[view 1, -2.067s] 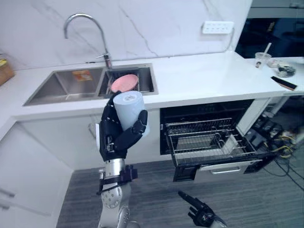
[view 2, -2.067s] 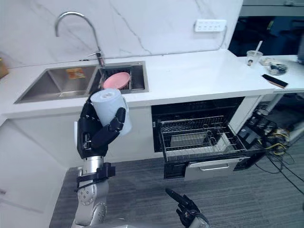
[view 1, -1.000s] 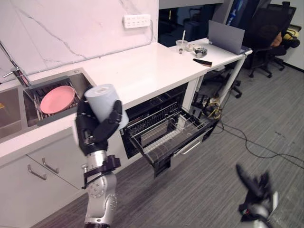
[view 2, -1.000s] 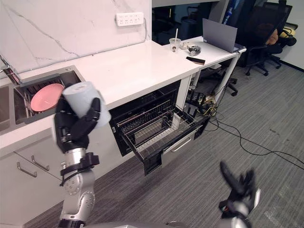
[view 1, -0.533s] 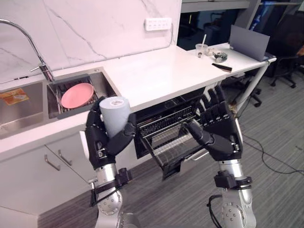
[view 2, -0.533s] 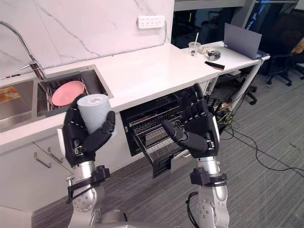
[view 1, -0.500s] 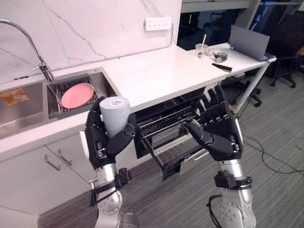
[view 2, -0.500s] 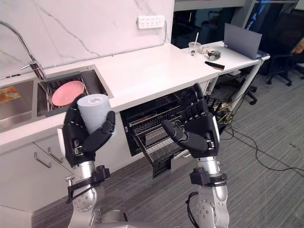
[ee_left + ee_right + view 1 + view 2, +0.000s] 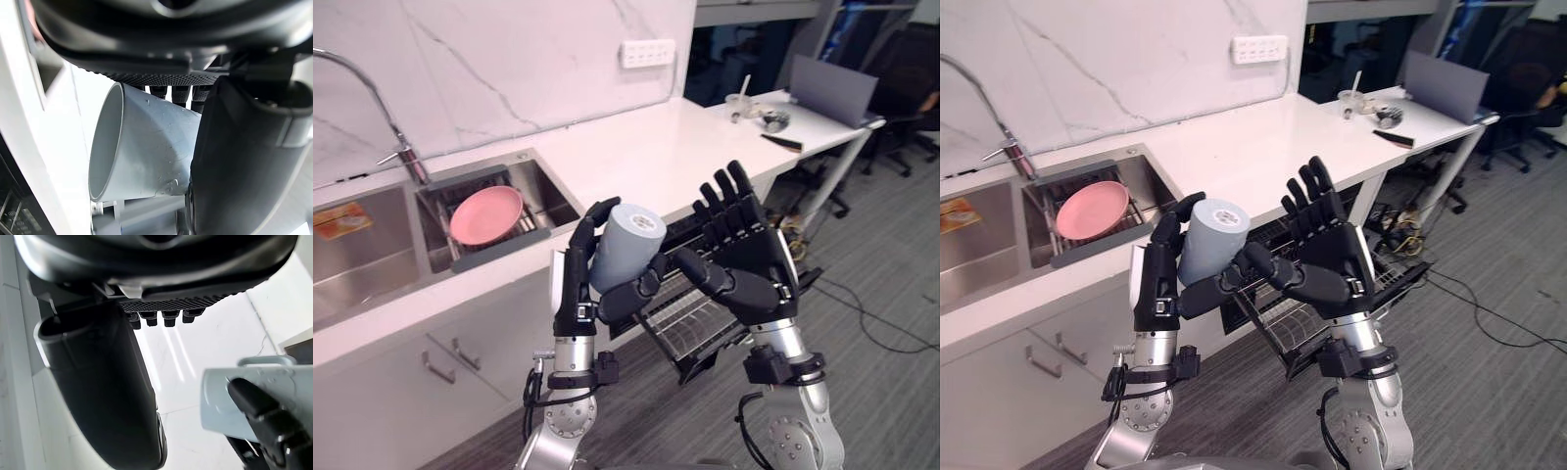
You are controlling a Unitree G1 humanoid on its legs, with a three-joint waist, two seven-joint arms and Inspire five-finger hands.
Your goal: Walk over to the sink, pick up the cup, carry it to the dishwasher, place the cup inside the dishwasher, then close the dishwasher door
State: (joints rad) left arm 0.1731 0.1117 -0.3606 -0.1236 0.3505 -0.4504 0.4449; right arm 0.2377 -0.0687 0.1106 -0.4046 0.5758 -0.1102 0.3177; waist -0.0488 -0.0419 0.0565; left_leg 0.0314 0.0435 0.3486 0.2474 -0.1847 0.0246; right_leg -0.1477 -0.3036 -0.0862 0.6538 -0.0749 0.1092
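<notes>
White desk (image 9: pixel 636 162) runs along a marble wall. Sink (image 9: pixel 362 269) at the left end, pink plate (image 9: pixel 486 214) propped in its right basin. Dishwasher (image 9: pixel 693 313) under the desk, wire rack pulled out, partly hidden behind both hands. Cup (image 9: pixel 625 247): pale blue-grey, cylinder with a side handle, tilted, up in the air before the desk edge. Left hand (image 9: pixel 574 289) grips it, fingers and thumb curled round its wall. Right hand (image 9: pixel 759 262) just beside the cup, fingers straight and spread, holding nothing.
</notes>
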